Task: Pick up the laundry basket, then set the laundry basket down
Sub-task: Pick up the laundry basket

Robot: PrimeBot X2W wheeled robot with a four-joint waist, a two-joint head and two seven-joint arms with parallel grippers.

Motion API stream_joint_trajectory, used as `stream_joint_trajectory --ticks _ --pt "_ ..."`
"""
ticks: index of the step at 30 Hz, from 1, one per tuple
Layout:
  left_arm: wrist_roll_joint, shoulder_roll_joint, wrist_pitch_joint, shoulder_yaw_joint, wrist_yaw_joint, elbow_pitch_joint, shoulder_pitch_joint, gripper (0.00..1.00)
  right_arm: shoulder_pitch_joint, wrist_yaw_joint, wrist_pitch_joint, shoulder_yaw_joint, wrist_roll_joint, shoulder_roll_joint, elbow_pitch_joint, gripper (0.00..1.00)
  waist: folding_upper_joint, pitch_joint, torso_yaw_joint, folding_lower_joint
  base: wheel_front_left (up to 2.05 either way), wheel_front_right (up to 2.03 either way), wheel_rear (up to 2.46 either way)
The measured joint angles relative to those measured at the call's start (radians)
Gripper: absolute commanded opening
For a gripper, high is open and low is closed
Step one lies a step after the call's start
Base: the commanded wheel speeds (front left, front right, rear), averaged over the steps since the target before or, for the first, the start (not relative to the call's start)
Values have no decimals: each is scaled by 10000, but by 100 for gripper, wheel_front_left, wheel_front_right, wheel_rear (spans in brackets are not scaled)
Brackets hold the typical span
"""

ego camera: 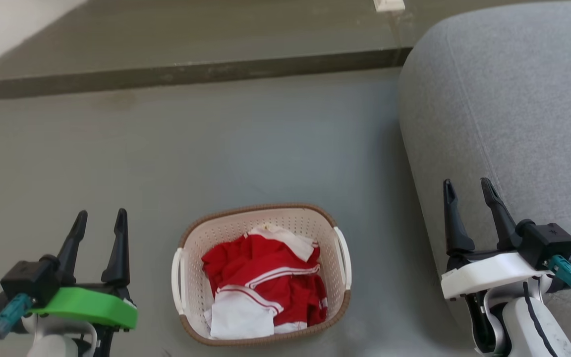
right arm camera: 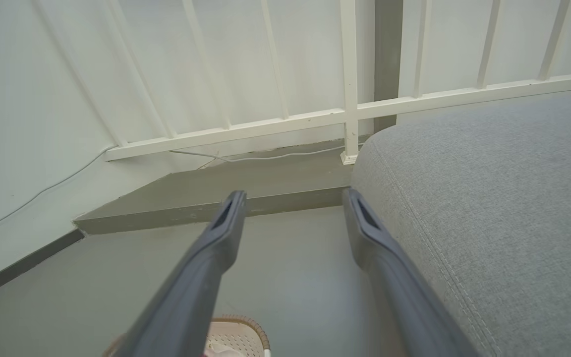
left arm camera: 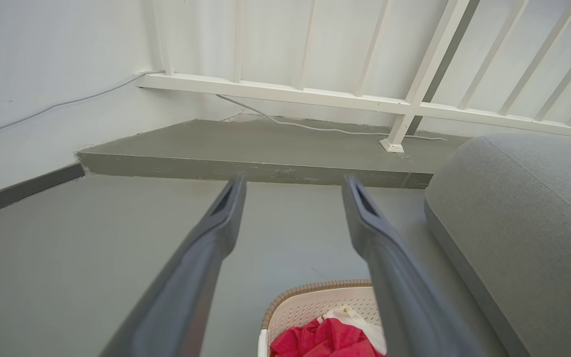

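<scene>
The laundry basket (ego camera: 258, 208) sits on the grey floor (ego camera: 216, 148) at lower centre, holding red and white clothes (ego camera: 265, 277). The left gripper (ego camera: 102, 213) at lower left and the right gripper (ego camera: 466, 182) at lower right have their fingers spread, well apart from the basket.

Floor (ego camera: 92, 163) left of and beyond the laundry basket (ego camera: 226, 230): being left open. Right side: being crowded by a grey sofa (ego camera: 513, 99) near the basket. Far end: being closed off by a raised step (ego camera: 191, 74) and white railing (left arm camera: 315, 96).

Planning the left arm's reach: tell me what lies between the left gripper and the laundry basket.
Bare grey floor, with nothing on it, separates the left gripper from the laundry basket; the head view shows it.
</scene>
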Motion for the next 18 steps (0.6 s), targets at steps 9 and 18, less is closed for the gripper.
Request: stream_joint_trajectory --ticks 9,18 --pt "-167 585 0 -658 0 134 -505 100 -276 -261 0 307 71 2 174 100 0 1096 -78 0 0 0 0" --pt "-633 1156 -2 -1354 -2 629 -1083 100 -917 -506 -2 1156 857 -2 696 100 0 2379 -95 1 0 0 0"
